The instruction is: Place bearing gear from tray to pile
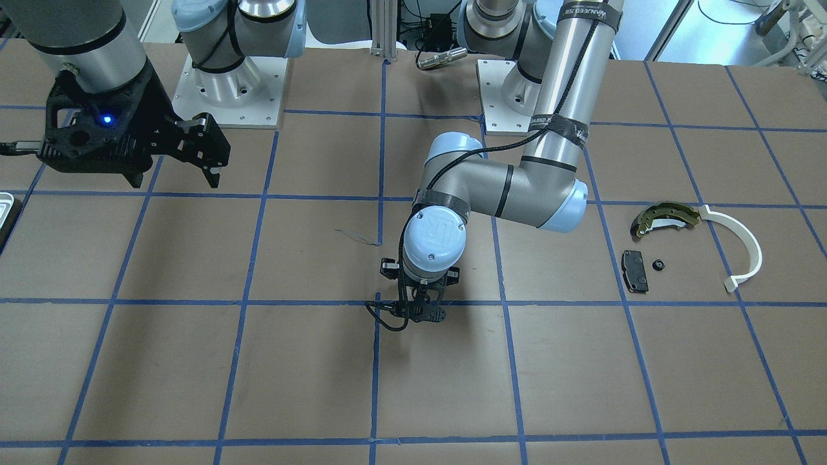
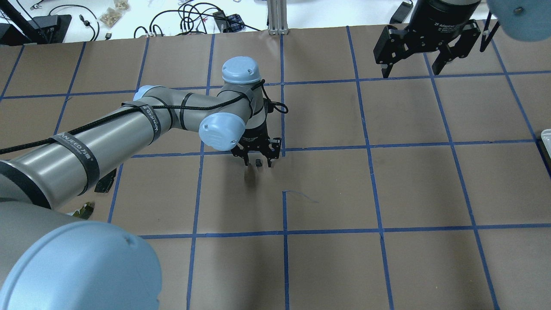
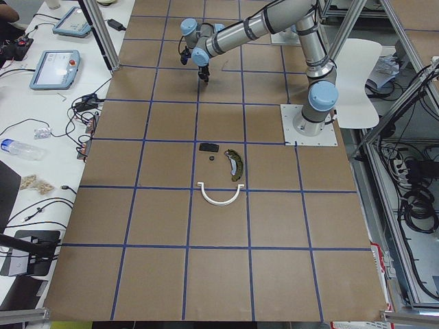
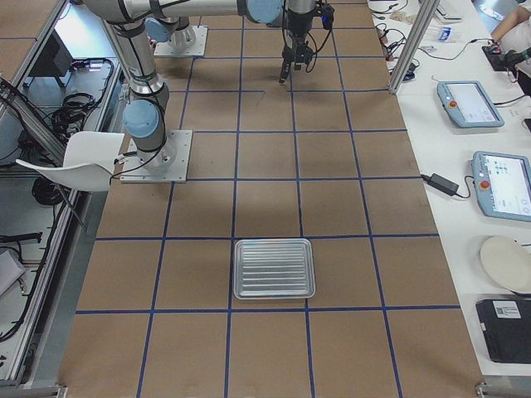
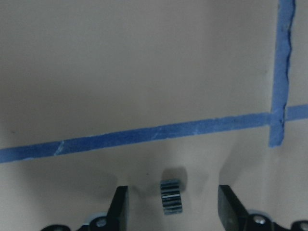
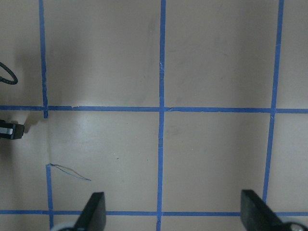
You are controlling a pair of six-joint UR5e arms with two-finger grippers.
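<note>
A small toothed bearing gear [image 5: 171, 196] stands on edge between the fingers of my left gripper [image 2: 258, 165], near the middle of the table. The jaws stand wide apart and touch it on neither side. It rests on the paper. The pile lies on my left: an olive-gold brake shoe [image 1: 665, 218], a black brake pad [image 1: 634, 270], a white half-ring strip [image 1: 743, 248] and a tiny black part [image 1: 658, 265]. The ribbed tray [image 4: 274, 268] lies at my right end and looks bare. My right gripper [image 2: 412, 69] is open and empty, high over the far side of the table.
Brown paper with a blue tape grid covers the table [image 1: 258, 374]. My left arm's elbow [image 1: 555, 200] hangs between its gripper and the pile. The two arm bases [image 1: 226, 84] stand at the table's robot side. Cables and tablets [image 3: 55, 68] lie on the operators' bench.
</note>
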